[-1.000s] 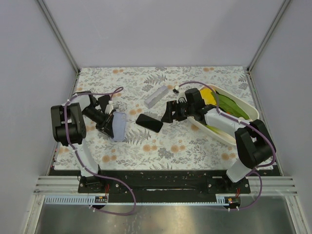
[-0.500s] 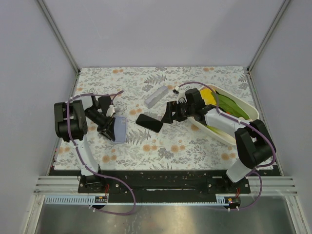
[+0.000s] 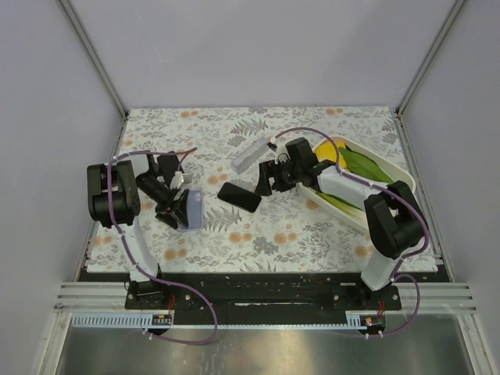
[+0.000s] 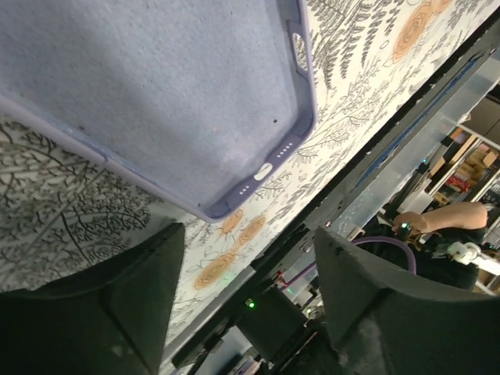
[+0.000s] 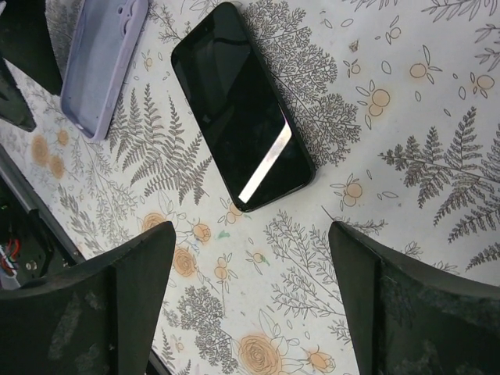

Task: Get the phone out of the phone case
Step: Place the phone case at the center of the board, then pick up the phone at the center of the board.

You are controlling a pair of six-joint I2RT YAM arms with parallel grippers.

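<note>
The black phone [image 3: 239,196] lies bare and screen up on the floral tablecloth, out of the case; the right wrist view shows the phone [image 5: 242,105] just ahead of the fingers. The lavender phone case [image 3: 191,208] rests apart from it to the left. In the left wrist view the case [image 4: 156,86] shows its empty inside. My left gripper [image 3: 173,205] is right beside the case, open [image 4: 248,234], with nothing between its fingers. My right gripper [image 3: 264,180] hovers open [image 5: 251,234] by the phone's right end, holding nothing. The case [image 5: 105,62] also shows in the right wrist view.
A pale grey block [image 3: 250,154] lies behind the phone. A white oval tray [image 3: 391,205] with yellow and green items sits at the right, under the right arm. Enclosure walls bound the cloth at left, right and back.
My left gripper has opened and let go of the case, which moved slightly toward the front. The right gripper shifted a little back and left. The phone stayed put.
</note>
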